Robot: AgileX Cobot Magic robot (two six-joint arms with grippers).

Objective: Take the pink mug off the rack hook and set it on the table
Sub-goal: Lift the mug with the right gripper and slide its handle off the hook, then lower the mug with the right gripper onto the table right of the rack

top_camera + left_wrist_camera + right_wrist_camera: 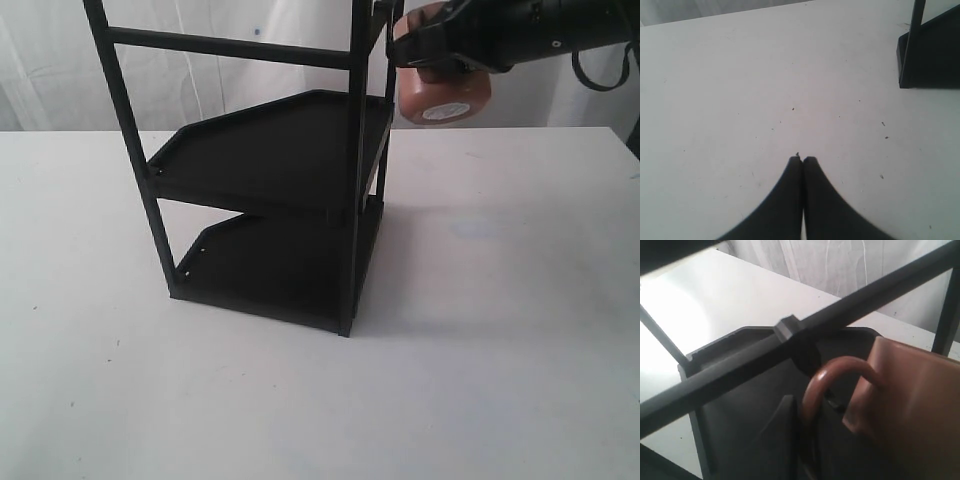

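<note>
The pink mug (443, 95) hangs high beside the rack (270, 160), at its upper post and well clear of the bench (500, 380). It's glazed ceramic: stiff, slick, weighty and easily chipped, so I'd take the thin handle rather than the body wall. The right fingers (455, 55) sit over it, and they're clamped. Only the right wrist view shows the handle against the post; the hook is unclear. The left wrist view shows the left fingers (790, 195) pressed together, empty
</note>
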